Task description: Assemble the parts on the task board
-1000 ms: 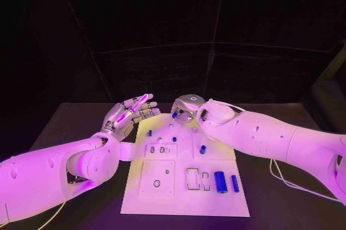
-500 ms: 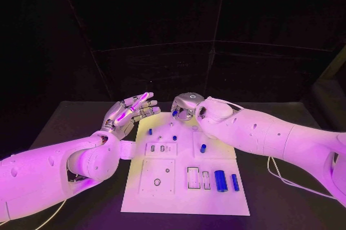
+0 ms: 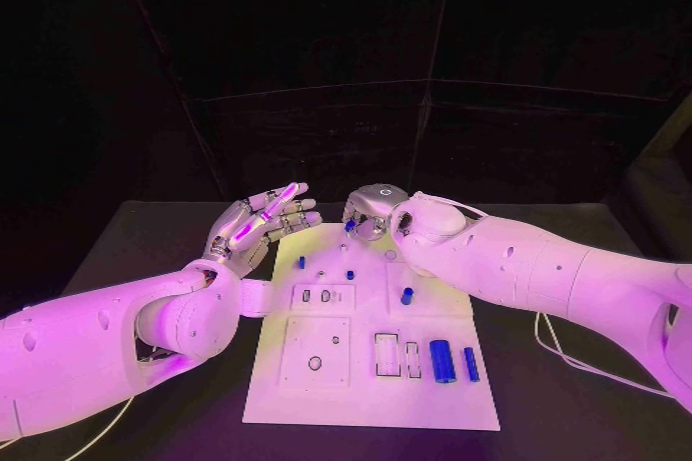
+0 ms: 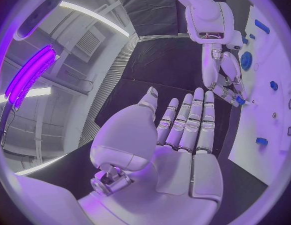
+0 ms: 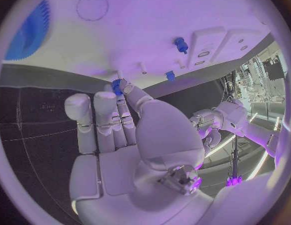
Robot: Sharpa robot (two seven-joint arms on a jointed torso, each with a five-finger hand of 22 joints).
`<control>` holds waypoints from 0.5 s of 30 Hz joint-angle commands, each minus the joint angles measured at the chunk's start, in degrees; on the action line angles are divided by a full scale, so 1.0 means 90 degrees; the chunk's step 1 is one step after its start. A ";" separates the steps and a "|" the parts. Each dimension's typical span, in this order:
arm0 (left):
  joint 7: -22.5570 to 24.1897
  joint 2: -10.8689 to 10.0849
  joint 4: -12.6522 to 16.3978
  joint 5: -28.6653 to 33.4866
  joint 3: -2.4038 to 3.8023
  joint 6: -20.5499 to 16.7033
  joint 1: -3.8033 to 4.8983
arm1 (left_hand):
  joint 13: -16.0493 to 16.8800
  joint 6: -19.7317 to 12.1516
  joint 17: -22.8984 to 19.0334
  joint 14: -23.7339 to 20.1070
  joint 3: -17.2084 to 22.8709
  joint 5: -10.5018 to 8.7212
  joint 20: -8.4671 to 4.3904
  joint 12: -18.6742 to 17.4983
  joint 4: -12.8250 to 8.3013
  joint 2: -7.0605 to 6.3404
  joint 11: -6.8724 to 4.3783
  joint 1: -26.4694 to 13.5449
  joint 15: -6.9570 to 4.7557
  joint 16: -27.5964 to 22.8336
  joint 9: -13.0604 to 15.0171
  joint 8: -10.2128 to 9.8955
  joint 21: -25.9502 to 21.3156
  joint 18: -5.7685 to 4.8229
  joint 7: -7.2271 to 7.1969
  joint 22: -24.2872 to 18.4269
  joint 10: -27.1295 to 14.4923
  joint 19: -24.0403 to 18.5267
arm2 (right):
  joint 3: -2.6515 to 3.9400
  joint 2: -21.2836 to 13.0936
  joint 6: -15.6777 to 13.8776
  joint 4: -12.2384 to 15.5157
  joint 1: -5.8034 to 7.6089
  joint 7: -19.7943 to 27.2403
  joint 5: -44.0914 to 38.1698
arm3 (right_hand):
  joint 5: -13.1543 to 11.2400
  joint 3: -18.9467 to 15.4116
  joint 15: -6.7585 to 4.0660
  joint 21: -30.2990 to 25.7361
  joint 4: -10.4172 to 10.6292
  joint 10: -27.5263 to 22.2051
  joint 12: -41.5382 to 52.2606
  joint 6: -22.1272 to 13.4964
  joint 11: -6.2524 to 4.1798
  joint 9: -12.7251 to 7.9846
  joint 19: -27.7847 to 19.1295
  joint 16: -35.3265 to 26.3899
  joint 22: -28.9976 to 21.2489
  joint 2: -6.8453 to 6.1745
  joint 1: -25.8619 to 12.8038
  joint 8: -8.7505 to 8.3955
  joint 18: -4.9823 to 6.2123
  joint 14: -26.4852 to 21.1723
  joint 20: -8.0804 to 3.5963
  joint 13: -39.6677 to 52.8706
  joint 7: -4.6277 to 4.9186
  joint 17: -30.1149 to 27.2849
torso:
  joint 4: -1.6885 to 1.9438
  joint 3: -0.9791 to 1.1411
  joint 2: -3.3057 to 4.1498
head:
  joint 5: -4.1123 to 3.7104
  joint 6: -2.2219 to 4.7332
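A small blue part [image 5: 117, 86] is pinched at the fingertips of the right hand [image 3: 372, 213], just above the far end of the task board [image 3: 325, 401]. The left hand [image 3: 260, 224] is held beside it with fingers spread and nothing in it. Other blue parts [image 3: 441, 362] are seen lying on the board, nearer the robot. The pinch looks slight, so the part could be dropped or tilted if it is pressed down off-line with its hole.

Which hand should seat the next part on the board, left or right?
Right. The right hand already pinches a small blue part over the task board's far edge; the left hand is open, holding nothing, beside the board.
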 commanded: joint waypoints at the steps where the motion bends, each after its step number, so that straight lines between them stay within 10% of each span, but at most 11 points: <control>1: 0.0015 0.0001 0.0004 -0.0028 0.0007 0.0072 0.0013 | -0.0006 0.0034 -0.0007 0.0042 0.0006 0.0021 -0.0005 -0.0021 -0.0019 0.0015 0.0008 0.0036 -0.0001 -0.0033 0.0008 -0.0008 0.0020 0.0078 0.0567 -0.0009 0.0038 0.0038 | -0.0015 -0.0016 0.0046 0.0056 -0.0014 0.0010 -0.0056 | -0.0023 0.0039 0.0029 0.0017 -0.0002 -0.0018 -0.0035 -0.0034 0.0001 0.0011 -0.0011 0.0034 0.0008 -0.0057 -0.0013 0.0020 -0.0068 -0.0008 0.0006 -0.0004 0.0008 0.0014 | -0.0004 0.0002 -0.0001 | 0.0005 -0.0004; 15: -0.0007 -0.0010 -0.0007 -0.0028 0.0007 0.0071 0.0018 | -0.0006 0.0041 -0.0008 0.0044 0.0012 0.0021 -0.0005 -0.0021 -0.0022 0.0018 0.0008 0.0035 -0.0001 -0.0034 0.0009 -0.0008 0.0019 0.0078 0.0566 -0.0011 0.0041 0.0040 | -0.0015 -0.0062 -0.0104 0.0099 -0.0014 -0.0013 -0.0057 | 0.0001 0.0071 0.0030 0.0024 0.0023 -0.0013 -0.0035 -0.0030 0.0004 0.0014 -0.0010 0.0045 0.0018 -0.0100 -0.0029 0.0023 -0.0068 -0.0011 0.0009 -0.0001 0.0014 0.0019 | -0.0006 0.0000 0.0001 | -0.0005 -0.0003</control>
